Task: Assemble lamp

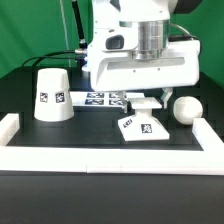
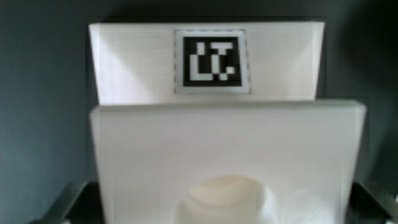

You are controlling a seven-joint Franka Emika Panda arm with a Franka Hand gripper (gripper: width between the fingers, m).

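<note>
The lamp's flat square base (image 1: 143, 126) lies near the middle of the table, tag side up and a little tilted. My gripper (image 1: 147, 101) stands over the middle of its top. In the wrist view the base (image 2: 214, 120) fills the picture with its tag and round socket (image 2: 228, 196), and my gripper (image 2: 217, 210) has a dark finger (image 2: 71, 205) pressed on each side of it, shut on the base. The tapered shade (image 1: 52, 95) stands at the exterior view's left. The ball-shaped bulb (image 1: 184, 110) lies at the right, beside the base.
The marker board (image 1: 100, 98) lies behind the base. A low white wall (image 1: 100, 153) borders the black table along the front and both sides. The robot's large white body (image 1: 140, 65) hangs over the middle.
</note>
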